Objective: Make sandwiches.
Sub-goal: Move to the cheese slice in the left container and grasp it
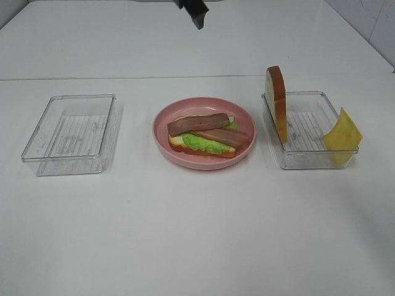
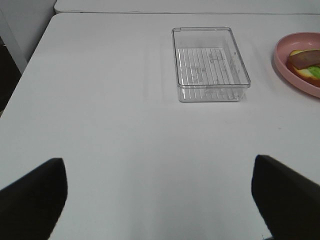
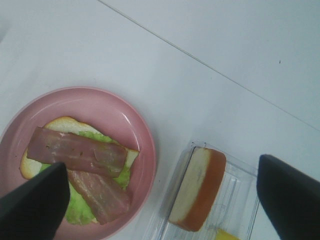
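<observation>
Seen from high up, a white matt table (image 1: 197, 234) fills almost the whole view. A thin seam (image 1: 123, 78) crosses it toward 12 o'clock, and a pale tiled wall (image 1: 379, 24) shows in the corner at 1 o'clock. At the centre sits a pink plate (image 1: 203, 163) with the unfinished sandwich (image 1: 207, 134): a bread base, lettuce (image 1: 203, 143) on it and two bacon strips (image 1: 197, 124) on top. A clear left tray (image 1: 68, 165) lies at 9 o'clock and a clear right tray (image 1: 308, 161) at 3 o'clock. In the right tray a second slice (image 1: 278, 102) stands on edge against the plate-side wall, and a cheese square (image 1: 343, 131) leans on the near right corner. A dark part (image 1: 194, 12) hangs in at 12 o'clock; I cannot tell which arm it belongs to. The left wrist camera shows the left gripper over plain white tabletop near the table's edge. Its jaws are spread wide with nothing between them; the left tray lies ahead, with the plate rim off to the right of it. The right wrist camera shows the right gripper (image 3: 160, 161) above the plate and right tray. It is also gaping fully and holds nothing; the sandwich, the upright slice and a sliver of cheese lie below, and the seam runs across the white surface behind them.
</observation>
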`<state>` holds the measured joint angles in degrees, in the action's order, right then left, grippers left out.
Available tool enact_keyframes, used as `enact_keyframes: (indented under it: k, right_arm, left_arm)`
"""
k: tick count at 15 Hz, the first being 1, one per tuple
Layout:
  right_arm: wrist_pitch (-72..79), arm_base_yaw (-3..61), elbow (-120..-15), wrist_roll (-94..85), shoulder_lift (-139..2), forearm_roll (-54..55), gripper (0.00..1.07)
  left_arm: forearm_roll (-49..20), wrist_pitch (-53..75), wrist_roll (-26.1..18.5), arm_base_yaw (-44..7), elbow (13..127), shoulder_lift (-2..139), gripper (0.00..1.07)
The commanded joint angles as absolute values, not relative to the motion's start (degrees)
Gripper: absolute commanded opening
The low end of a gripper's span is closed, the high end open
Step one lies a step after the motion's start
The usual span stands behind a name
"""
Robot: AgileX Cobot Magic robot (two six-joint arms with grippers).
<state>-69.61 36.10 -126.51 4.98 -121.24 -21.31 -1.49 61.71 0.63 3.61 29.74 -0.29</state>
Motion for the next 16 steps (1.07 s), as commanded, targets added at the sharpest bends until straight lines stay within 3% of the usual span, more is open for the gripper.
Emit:
enact_keyframes:
  k: [1, 6, 10, 16]
  right_arm:
    - [-76.2, 28.36, -124.5, 1.89, -115.57, -13.75, 0.99]
    - [-76.2, 13.92, -113.16, 1.55, -108.63, -8.65, 0.99]
    - [-75.92, 7.33, -103.19, 1.49, -107.72, -5.73, 0.99]
    - [-65.6, 6.93, -87.61, 1.49, -107.83, -5.56, 0.99]
  left_arm:
    - [-1.89, 61.48, 0.52, 3.61, 29.68, -1.26, 0.91]
    - [-1.89, 61.48, 0.52, 3.61, 29.68, -1.26, 0.91]
    - [-1.89, 61.48, 0.52, 3.61, 29.68, -1.26, 0.91]
    - [-1.89, 61.48, 0.52, 3.61, 29.68, -1.26, 0.91]
